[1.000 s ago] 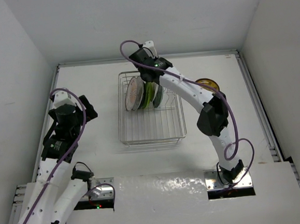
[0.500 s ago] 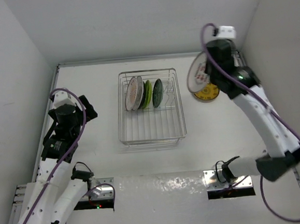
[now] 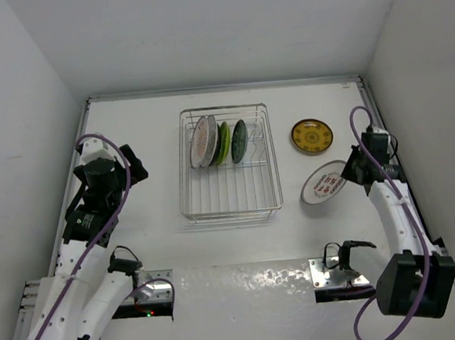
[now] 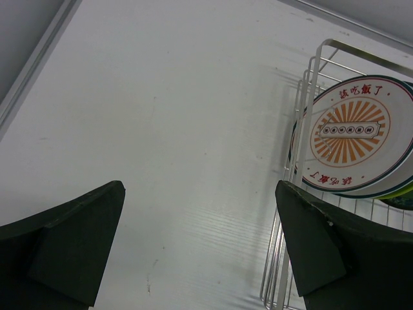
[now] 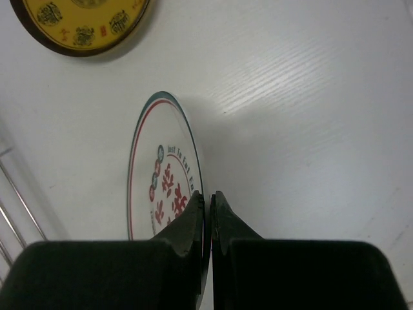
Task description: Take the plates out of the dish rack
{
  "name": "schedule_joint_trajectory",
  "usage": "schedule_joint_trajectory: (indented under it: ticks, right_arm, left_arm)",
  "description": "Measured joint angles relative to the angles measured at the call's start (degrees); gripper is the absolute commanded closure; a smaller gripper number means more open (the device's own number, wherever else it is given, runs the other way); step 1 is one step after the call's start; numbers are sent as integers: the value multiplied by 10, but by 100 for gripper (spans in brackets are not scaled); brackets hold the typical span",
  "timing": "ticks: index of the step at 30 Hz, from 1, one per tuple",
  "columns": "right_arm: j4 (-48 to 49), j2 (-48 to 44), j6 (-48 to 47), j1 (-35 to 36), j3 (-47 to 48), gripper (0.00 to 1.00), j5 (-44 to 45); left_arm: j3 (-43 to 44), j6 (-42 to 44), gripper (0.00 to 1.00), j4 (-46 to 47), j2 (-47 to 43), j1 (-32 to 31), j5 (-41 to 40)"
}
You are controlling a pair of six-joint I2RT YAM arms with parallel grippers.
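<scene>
A robot lab test cell: plain white walls (image 3: 201, 30) box in a white table (image 3: 146, 137), with two cabled arms, left (image 3: 96, 204) and right (image 3: 392, 204), bolted at its near edge.

The top camera looked down from above and behind the arms (image 3: 96, 204), over the whole table (image 3: 145, 129). The left wrist camera, set low, faced the rack (image 4: 307, 97) from near its left side. The right wrist camera looked down close on the white plate (image 5: 164, 194) and yellow plate (image 5: 84, 22). The top view shared all three.

The dish rack (image 3: 229, 193) is silver wire. Right of it, the gold plate (image 3: 312, 136) is patterned; the white plate (image 3: 323, 183) bears red marks.
</scene>
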Motion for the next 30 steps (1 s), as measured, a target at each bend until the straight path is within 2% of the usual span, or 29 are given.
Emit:
schedule_joint_trajectory:
  ticks: [3, 8, 10, 13, 19, 20, 21, 25, 30]
  right_arm:
    - [39, -5, 17, -22, -49, 100, -29]
    - [94, 3, 42, -40, -100, 81, -34]
    - [102, 23, 45, -43, -113, 79, -21]
    - [108, 61, 45, -43, -120, 66, -2]
    - [106, 87, 41, -45, -106, 25, 26]
    - [105, 85, 41, -44, -98, 5, 29]
    - [105, 80, 44, -39, -89, 1, 33]
    - [85, 65, 32, 23, -25, 1, 52]
    - [70, 93, 19, 217, 106, 1, 97]
  left_arm:
    - [0, 0, 0, 0, 0, 0, 2]
    - [0, 0, 0, 0, 0, 0, 2]
    - [0, 0, 0, 0, 0, 0, 3]
    - [0, 0, 0, 0, 0, 0, 4]
    - [0, 0, 0, 0, 1, 0, 5]
    - [0, 0, 0, 0, 2, 0, 5]
    - [0, 0, 0, 0, 3, 0, 4]
    - [0, 0, 0, 0, 7, 0, 5]
    - [0, 0, 0, 0, 18, 0, 5]
